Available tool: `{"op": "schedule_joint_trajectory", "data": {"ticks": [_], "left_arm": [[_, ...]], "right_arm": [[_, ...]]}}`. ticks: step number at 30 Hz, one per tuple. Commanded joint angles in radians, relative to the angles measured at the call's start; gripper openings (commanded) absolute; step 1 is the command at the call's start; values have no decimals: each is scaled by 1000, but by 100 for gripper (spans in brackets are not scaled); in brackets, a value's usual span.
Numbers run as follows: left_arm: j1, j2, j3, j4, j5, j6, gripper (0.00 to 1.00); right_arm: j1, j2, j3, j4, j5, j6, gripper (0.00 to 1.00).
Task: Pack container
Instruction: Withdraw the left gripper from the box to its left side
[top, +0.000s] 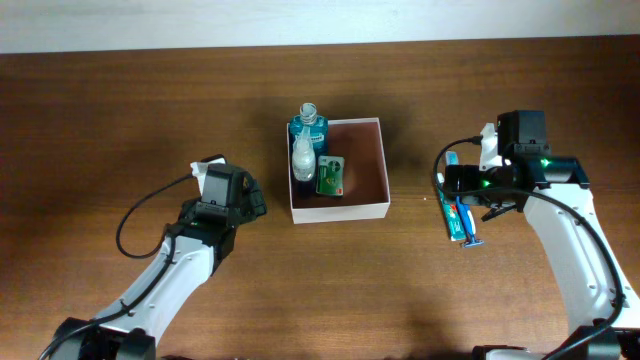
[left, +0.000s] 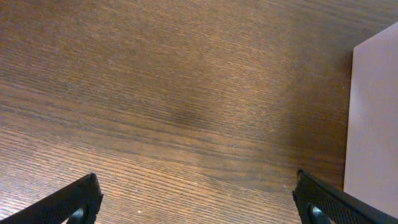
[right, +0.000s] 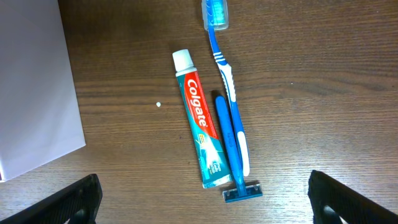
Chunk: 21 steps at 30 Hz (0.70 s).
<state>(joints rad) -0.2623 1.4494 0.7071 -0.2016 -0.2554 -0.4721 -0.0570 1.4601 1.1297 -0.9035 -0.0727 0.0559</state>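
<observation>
— Nearest the lens, left gripper (left: 198, 204): black fingertips (left: 78, 202) spread wide, released, only bare table (left: 186, 93) between them. White wall of the container (left: 373, 112) just to their right.

— And the container as a whole?

— Around mid-table, a little nearer the far edge than the near one. Square and shallow, thin white walls, reddish-brown inside. Packed along its left side: a teal bottle (top: 309, 128) at the far left corner, a small clear bottle (top: 303, 158) against it, a green packet (top: 331, 176) just beside that.

— Right gripper (right: 208, 204)?

— Released too, fingers far apart, grasping nothing. Hovering over the table's right part, between the container and the right edge.

— Underneath it?

— Three things flat on the wood, lying parallel. A toothpaste tube (right: 200, 124), white cap toward the far edge. A blue razor (right: 225, 137) touching its right side, head toward the near edge. A blue-and-white toothbrush (right: 229, 81) pressed against the razor, bristle end toward the far edge. All three apart from the container's right wall.
</observation>
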Motion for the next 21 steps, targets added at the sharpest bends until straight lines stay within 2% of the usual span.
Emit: {"op": "schedule_joint_trajectory", "data": {"ticks": [1, 4, 21], "left_arm": [[3, 3, 3, 33, 5, -26, 99], [3, 3, 3, 97, 31, -40, 99], [3, 3, 3, 81, 31, -39, 99]], "right_arm": [[4, 3, 14, 3, 5, 0, 98], [4, 3, 14, 3, 5, 0, 98], [5, 6, 14, 41, -10, 4, 98]]}}
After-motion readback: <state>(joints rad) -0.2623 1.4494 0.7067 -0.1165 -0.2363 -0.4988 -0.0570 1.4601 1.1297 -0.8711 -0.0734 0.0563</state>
